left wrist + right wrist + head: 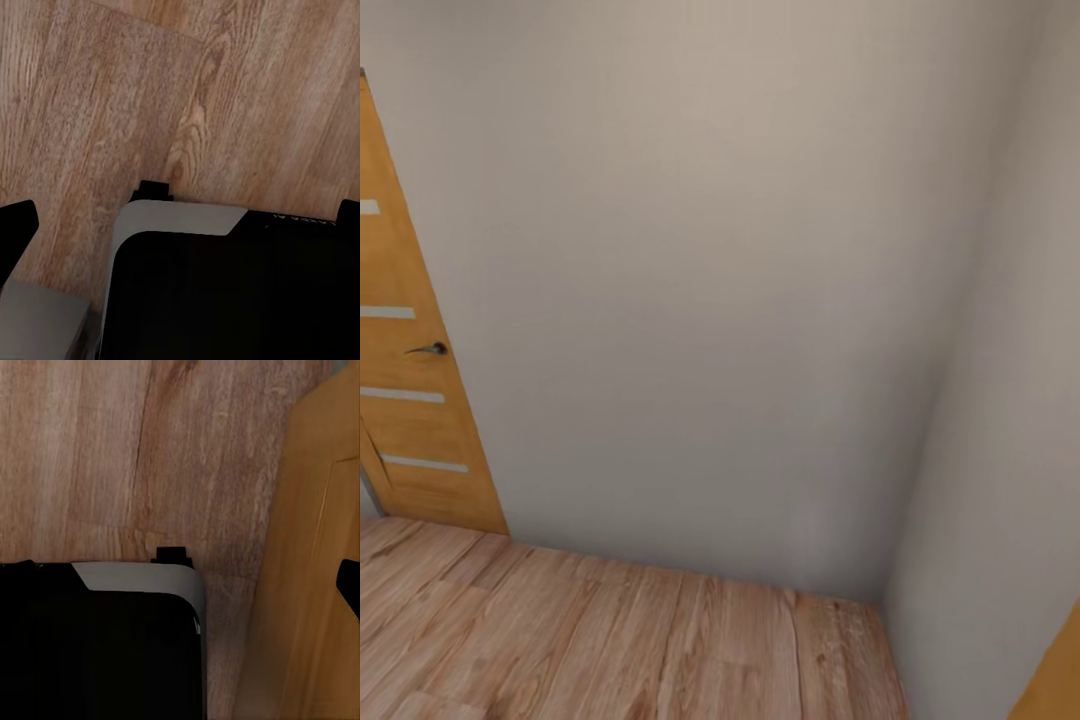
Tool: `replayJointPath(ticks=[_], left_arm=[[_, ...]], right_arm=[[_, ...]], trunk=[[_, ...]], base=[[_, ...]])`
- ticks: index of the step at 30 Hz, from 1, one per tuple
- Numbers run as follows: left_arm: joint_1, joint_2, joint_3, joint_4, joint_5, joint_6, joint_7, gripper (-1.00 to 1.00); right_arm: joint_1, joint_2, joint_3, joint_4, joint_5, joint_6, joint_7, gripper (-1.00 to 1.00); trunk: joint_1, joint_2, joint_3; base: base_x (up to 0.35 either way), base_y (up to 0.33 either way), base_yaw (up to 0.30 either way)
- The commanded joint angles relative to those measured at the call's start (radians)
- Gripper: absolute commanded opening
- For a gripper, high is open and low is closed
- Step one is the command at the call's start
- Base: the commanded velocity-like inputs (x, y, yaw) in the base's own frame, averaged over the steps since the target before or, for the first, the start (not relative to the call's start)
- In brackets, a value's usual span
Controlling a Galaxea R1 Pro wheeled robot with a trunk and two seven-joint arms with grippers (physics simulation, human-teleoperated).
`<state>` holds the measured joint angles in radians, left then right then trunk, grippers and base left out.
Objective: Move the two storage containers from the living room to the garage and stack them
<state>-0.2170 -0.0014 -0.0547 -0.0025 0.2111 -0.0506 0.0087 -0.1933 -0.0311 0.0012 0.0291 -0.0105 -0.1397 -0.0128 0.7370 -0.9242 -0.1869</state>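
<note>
A bare pale wall (710, 300) is being faced across light wood-plank flooring (610, 640), a wooden door (410, 380) at far left. Jaw states cannot be told; container positions cannot be told.

Door (415, 370) left, wall (700, 300) ahead.

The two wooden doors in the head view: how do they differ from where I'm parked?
The left door shows a dark handle and pale frosted strips; the right door is just a plain corner at the frame edge. The left door stands beyond the plank floor; the right one is close beside the robot. Both are orange-brown wood.
</note>
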Motion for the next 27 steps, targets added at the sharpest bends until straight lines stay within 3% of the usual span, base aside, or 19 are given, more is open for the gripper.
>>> replayJointPath(ticks=[1,15,27], left_arm=[[-0.001,0.000,-0.006,0.001,0.008,-0.003,0.001,1.00],[-0.001,0.000,-0.006,0.001,0.008,-0.003,0.001,1.00],[-0.001,0.000,-0.005,0.001,0.008,-0.003,0.002,1.00]], right_arm=[[-0.001,0.000,0.000,0.003,-0.001,-0.006,-0.001,1.00],[-0.001,0.009,-0.002,0.003,-0.004,-0.006,-0.002,1.00],[-0.001,0.007,-0.003,0.003,-0.003,-0.006,-0.003,1.00]], trunk=[[0.001,-0.001,-0.001],[0.001,-0.001,-0.001],[0.001,-0.001,-0.001]], base=[[0.230,0.000,0.000],[0.231,0.000,0.011],[0.222,0.000,0.253]])
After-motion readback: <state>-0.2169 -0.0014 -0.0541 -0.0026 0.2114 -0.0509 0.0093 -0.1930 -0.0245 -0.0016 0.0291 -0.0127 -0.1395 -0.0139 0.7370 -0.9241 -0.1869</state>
